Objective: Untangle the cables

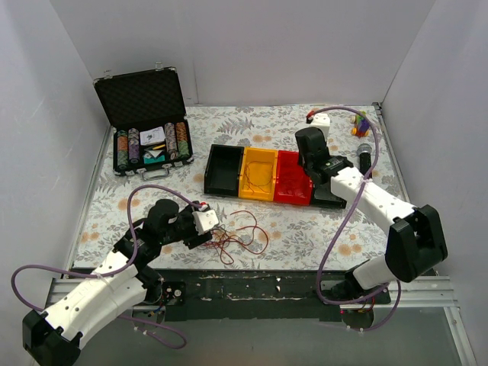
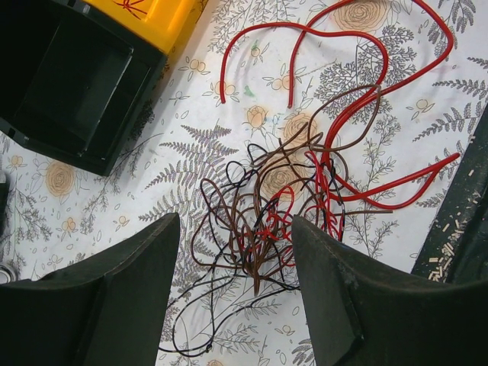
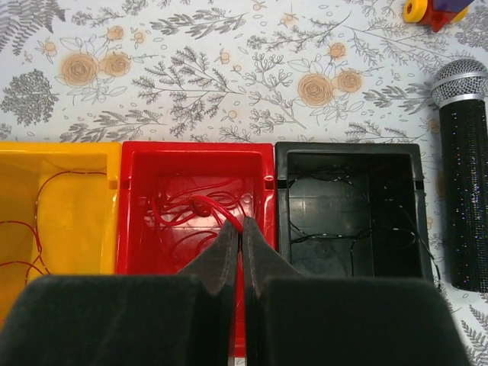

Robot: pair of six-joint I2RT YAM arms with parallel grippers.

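Left gripper (image 2: 235, 229) hangs open and empty over the cables (image 2: 267, 210), a knotted red-and-brown nest near-left of the red bin (image 1: 286, 187); right gripper (image 3: 237, 227), above that bin, pinches a red strand (image 3: 207, 204).

Looks like a robotics lab booth: plain white panels (image 1: 290, 46) walling in a floral-cloth worktop (image 1: 305, 229), two white jointed robot arms (image 1: 91, 293) bolted on.

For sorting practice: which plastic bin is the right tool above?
The red plastic bin, between the yellow bin and a black bin: the shut right tool hangs over it.

open tablecloth (image 1: 305, 236) around cables (image 1: 240, 238), bins (image 1: 223, 191) beyond
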